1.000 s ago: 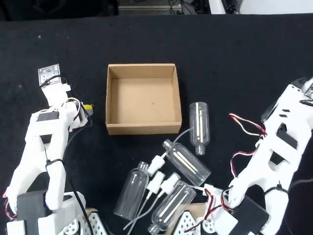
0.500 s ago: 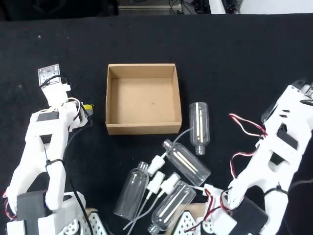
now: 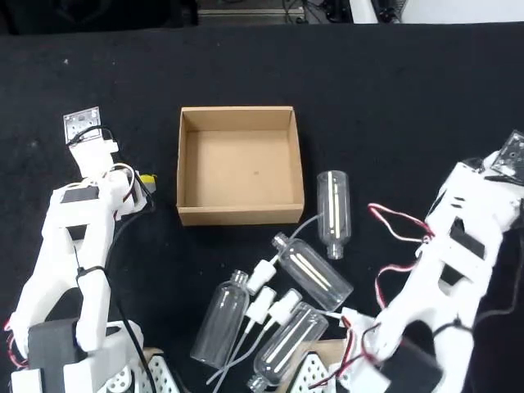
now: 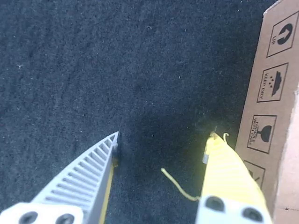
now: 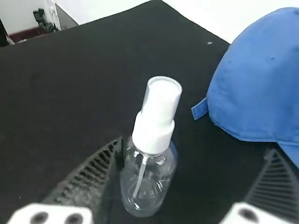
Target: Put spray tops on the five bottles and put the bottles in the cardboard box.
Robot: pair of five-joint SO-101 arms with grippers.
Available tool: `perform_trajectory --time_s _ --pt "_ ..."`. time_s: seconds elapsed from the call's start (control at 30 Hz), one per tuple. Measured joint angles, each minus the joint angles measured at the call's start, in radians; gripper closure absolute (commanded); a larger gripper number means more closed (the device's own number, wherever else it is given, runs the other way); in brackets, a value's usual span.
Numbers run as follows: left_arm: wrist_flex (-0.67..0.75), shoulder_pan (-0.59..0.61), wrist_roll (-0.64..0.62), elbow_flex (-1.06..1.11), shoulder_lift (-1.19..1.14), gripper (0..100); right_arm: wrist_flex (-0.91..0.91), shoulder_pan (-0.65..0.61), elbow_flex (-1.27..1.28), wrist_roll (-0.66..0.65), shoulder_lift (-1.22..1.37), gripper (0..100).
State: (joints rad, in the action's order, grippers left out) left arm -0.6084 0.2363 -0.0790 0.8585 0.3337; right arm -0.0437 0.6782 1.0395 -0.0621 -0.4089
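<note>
Clear bottles, four lying; one box

1. A blue cap rests on the black cloth surface, close beside the right hand.
2. The same surface lies bare directly under the left hand.
3. Dark cables sit past the surface's far edge, well apart from both hands.

Overhead high view; left wrist beside cardboard box
</note>
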Motion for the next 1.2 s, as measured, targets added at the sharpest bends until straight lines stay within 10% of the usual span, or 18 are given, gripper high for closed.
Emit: perform_trajectory --time_s 0.5,1.2 --pt "0.000 0.000 0.000 0.000 0.000 73 -0.370 -0.005 0.002 0.006 0.359 64.5" --pt "0.000 0.000 0.000 0.000 0.000 73 -0.414 -0.057 0.002 0.006 0.382 74.6"
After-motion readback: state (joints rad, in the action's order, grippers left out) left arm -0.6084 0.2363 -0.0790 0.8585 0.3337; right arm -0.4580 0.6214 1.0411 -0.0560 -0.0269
